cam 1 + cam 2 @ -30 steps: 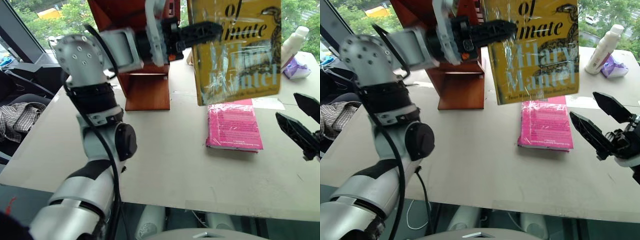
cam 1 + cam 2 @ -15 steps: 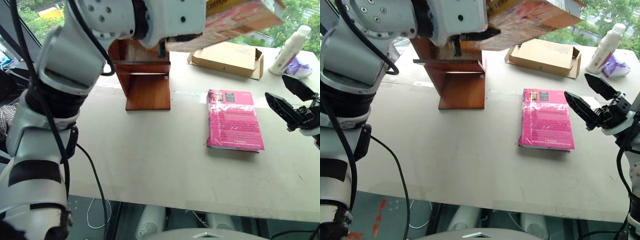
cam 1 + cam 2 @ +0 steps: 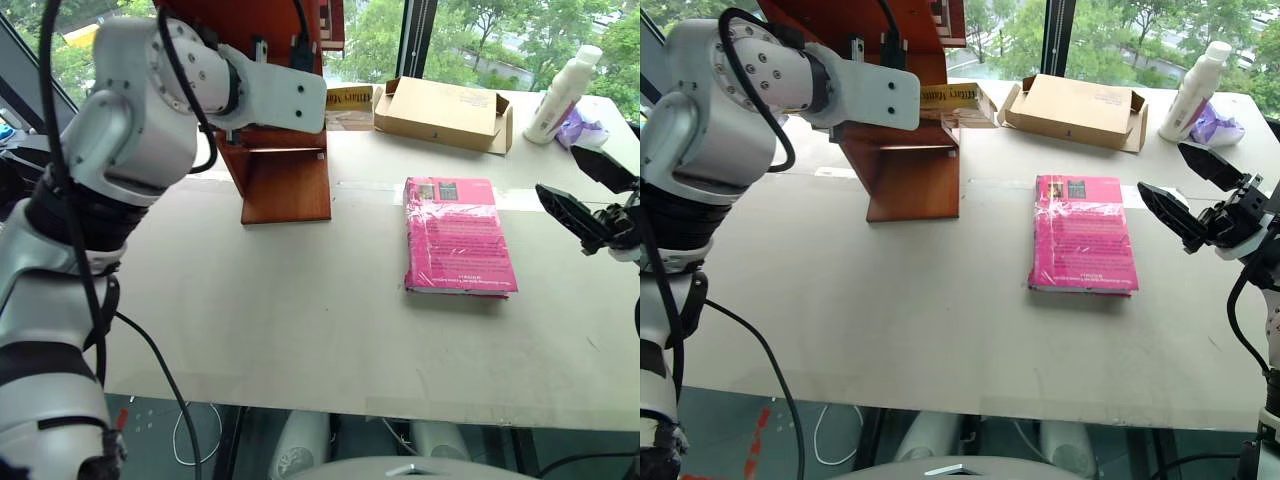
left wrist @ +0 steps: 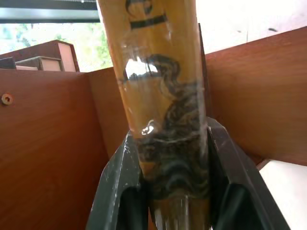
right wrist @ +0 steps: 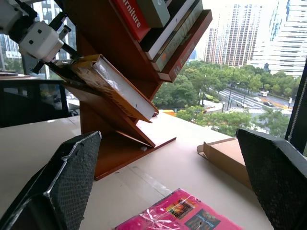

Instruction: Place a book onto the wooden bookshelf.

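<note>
Two grippers: one is engaged, one is idle.
Left gripper (image 4: 172, 191): its black fingers are pinched on the yellow-orange book (image 4: 160, 96), one finger on each cover, as seen in the left wrist view.
Book position: it is laid flat on a lower shelf of the wooden bookshelf (image 3: 285, 185), with its yellow spine end jutting past the shelf edge toward 3 o'clock in the head views (image 3: 958, 98); in the right wrist view it is seen resting along that shelf board (image 5: 112, 86).
Right gripper (image 3: 1195, 195): its fingers are spread wide with nothing between them, and it is held above the table's edge at 3 o'clock.
Pink book (image 3: 457, 237): it is left lying flat on the table (image 3: 300, 320), at 9 o'clock of the right gripper and apart from it.
Cardboard box (image 3: 445, 112): it is set at 12 o'clock of the pink book, with a white bottle (image 3: 562, 80) at 1 o'clock.
Upper shelf: other books are already stacked there (image 5: 163, 24).
Done: the book is judged carried to the shelf and partly inserted.
Left: it is judged that it must be pushed further in, released, and the arm drawn clear.
</note>
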You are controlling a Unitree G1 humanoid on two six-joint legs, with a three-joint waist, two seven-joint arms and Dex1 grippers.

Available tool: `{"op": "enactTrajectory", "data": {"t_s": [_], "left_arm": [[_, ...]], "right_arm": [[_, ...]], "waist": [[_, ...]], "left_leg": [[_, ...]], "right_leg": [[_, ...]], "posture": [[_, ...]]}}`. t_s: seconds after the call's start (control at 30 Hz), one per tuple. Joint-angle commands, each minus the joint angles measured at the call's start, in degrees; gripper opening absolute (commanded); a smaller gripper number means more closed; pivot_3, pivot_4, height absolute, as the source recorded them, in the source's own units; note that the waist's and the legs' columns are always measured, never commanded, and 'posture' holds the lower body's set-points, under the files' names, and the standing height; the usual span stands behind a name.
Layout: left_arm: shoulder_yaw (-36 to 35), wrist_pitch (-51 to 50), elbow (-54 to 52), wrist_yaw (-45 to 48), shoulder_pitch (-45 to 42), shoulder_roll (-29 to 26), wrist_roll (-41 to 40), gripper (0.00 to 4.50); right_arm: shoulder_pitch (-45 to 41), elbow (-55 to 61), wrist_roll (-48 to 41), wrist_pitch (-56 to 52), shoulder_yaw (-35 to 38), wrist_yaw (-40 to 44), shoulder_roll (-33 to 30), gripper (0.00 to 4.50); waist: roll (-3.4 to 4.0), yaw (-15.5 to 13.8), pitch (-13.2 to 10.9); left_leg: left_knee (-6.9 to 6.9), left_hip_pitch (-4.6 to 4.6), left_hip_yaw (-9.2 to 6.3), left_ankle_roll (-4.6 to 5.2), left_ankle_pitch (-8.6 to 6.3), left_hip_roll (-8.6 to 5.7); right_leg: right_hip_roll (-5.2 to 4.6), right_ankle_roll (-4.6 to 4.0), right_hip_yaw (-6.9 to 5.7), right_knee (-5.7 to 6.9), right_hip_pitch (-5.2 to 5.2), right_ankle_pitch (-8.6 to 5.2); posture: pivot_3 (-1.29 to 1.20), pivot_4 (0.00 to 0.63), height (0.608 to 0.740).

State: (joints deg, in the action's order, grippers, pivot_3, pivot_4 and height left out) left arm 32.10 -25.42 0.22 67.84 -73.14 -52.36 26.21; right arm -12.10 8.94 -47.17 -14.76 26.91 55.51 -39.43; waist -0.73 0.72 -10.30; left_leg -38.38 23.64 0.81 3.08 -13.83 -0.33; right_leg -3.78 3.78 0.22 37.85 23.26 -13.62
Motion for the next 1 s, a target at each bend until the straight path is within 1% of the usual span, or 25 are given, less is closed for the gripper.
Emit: {"op": "enactTrajectory", "data": {"t_s": [0.03,0.17,0.2,0.27,0.33,0.4,0.47,0.53,0.57,0.63,0.73,0.77,0.83,0.87,0.9,1.0], "left_arm": [[0.2,-2.2,5.4,-0.5,0.5,3.0,3.6,0.84],[-0.7,-5.9,9.3,0.1,-1.3,8.4,5.2,0.84],[-1.1,-7.0,9.4,0.5,-1.5,9.0,5.3,1.82],[-2.8,-8.6,8.0,1.3,-1.6,9.4,5.1,2.51],[-5.4,-10.5,5.9,1.1,-2.2,9.8,4.3,3.48],[-8.6,-14.0,2.1,4.4,-2.7,9.1,1.6,4.24],[-12.2,-18.7,-2.3,8.1,-2.3,7.7,-1.8,4.24],[-16.7,-25.9,-8.0,11.9,-1.3,6.7,-7.6,4.24],[-19.1,-29.4,-10.1,12.6,-0.9,6.2,-9.9,4.24],[-24.1,-33.3,-14.6,14.0,1.2,3.8,-15.0,4.24],[-32.7,-43.0,-20.9,14.3,3.2,3.5,-23.9,4.24],[-35.4,-47.1,-23.0,14.4,3.4,4.2,-27.0,4.24],[-41.4,-59.6,-27.5,14.7,3.1,7.5,-33.7,4.24],[-44.8,-63.9,-29.6,15.0,5.2,9.3,-38.5,4.24],[-47.4,-66.3,-31.1,14.4,7.5,10.9,-42.0,4.24],[-52.8,-67.1,-33.8,9.4,15.3,15.1,-50.7,4.24]], "right_arm": [[0.4,1.7,0.7,0.9,1.6,0.4,-1.4,4.5],[1.7,3.0,1.1,0.6,2.0,0.2,-1.9,4.5],[1.9,3.5,0.9,0.4,2.3,0.0,-2.0,4.5],[2.6,4.5,1.0,0.2,2.6,-0.2,-2.4,4.5],[3.1,5.1,0.6,0.0,3.2,-0.1,-2.8,4.5],[3.2,5.5,-0.3,-0.3,3.7,0.2,-3.2,4.5],[2.8,6.3,-1.6,-0.8,4.0,0.2,-3.3,4.5],[2.6,7.1,-2.5,-1.2,4.1,0.0,-3.4,4.5],[2.5,7.4,-2.8,-1.3,4.2,-0.1,-3.4,4.5],[2.4,7.7,-3.6,-1.7,4.5,-0.5,-3.5,4.5],[2.3,8.1,-4.5,-2.6,4.9,-0.8,-3.7,4.5],[2.3,8.3,-4.7,-2.9,5.0,-0.9,-3.8,4.5],[1.6,8.5,-5.6,-3.4,5.0,-1.1,-3.9,4.5],[1.1,8.6,-6.0,-3.7,4.9,-1.3,-4.1,4.5],[0.7,8.6,-6.3,-4.1,4.9,-1.4,-4.3,4.5],[-0.4,8.7,-7.6,-5.2,5.1,-1.5,-4.8,4.5]], "waist": [[0.02,0.1,0.0],[0.12,-0.1,0.1],[0.13,-0.2,0.1],[0.12,-0.2,0.1],[0.11,0.0,0.1],[0.08,0.1,0.1],[0.07,0.1,0.1],[0.07,0.1,0.0],[0.05,0.1,0.0],[0.02,0.2,0.0],[-0.02,0.1,-0.1],[-0.03,-0.1,-0.1],[-0.11,-0.3,-0.1],[-0.11,-0.3,-0.1],[-0.1,-0.1,-0.1],[-0.06,0.0,-0.1]], "left_leg": [[-0.03,-0.01,0.01,0.0,0.0,0.02],[-0.1,-0.06,0.11,0.0,0.01,0.1],[-0.11,-0.06,0.14,0.0,0.01,0.1],[-0.15,-0.03,0.14,0.0,0.01,0.1],[-0.16,-0.01,0.17,0.01,0.0,0.1],[-0.15,0.09,0.21,0.01,0.0,0.1],[-0.13,0.21,0.27,0.0,0.0,0.12],[-0.07,0.23,0.28,0.0,-0.01,0.14],[-0.03,0.24,0.31,0.0,-0.01,0.14],[-0.02,0.26,0.29,0.0,-0.02,0.16],[-0.02,0.24,0.29,0.0,-0.02,0.18],[-0.02,0.24,0.29,0.0,-0.02,0.18],[-0.06,0.24,0.26,0.0,-0.02,0.17],[-0.09,0.24,0.24,0.0,-0.02,0.17],[-0.12,0.22,0.24,0.0,-0.02,0.16],[-0.13,0.09,0.29,0.0,-0.02,0.17]], "right_leg": [[0.03,0.03,0.02,0.05,0.0,-0.02],[0.12,0.07,0.13,0.12,0.02,-0.03],[0.12,0.07,0.17,0.13,0.02,-0.03],[0.12,0.08,0.17,0.12,0.03,-0.02],[0.1,0.01,0.21,0.11,0.03,0.01],[0.1,-0.01,0.25,0.1,0.15,0.03],[0.11,-0.02,0.31,0.1,0.29,0.03],[0.1,-0.01,0.31,0.07,0.31,0.02],[0.1,-0.01,0.34,0.04,0.35,0.01],[0.1,0.0,0.33,0.02,0.37,0.0],[0.1,0.0,0.33,0.04,0.37,0.0],[0.11,0.01,0.33,0.03,0.35,0.0],[0.09,0.01,0.29,0.04,0.31,0.0],[0.09,0.02,0.26,0.03,0.29,-0.01],[0.09,0.04,0.26,0.02,0.25,-0.02],[0.09,0.03,0.35,0.1,0.21,-0.01]], "posture": [[0.0,0.15,0.74],[0.0,0.15,0.74],[0.0,0.15,0.74],[0.0,0.15,0.74],[0.0,0.15,0.74],[0.0,0.15,0.74],[0.0,0.15,0.74],[0.0,0.15,0.74],[0.0,0.15,0.74],[0.0,0.15,0.74],[0.0,0.15,0.74],[0.0,0.15,0.74],[0.0,0.15,0.74],[0.0,0.15,0.74],[0.0,0.15,0.74],[0.0,0.15,0.74]]}}
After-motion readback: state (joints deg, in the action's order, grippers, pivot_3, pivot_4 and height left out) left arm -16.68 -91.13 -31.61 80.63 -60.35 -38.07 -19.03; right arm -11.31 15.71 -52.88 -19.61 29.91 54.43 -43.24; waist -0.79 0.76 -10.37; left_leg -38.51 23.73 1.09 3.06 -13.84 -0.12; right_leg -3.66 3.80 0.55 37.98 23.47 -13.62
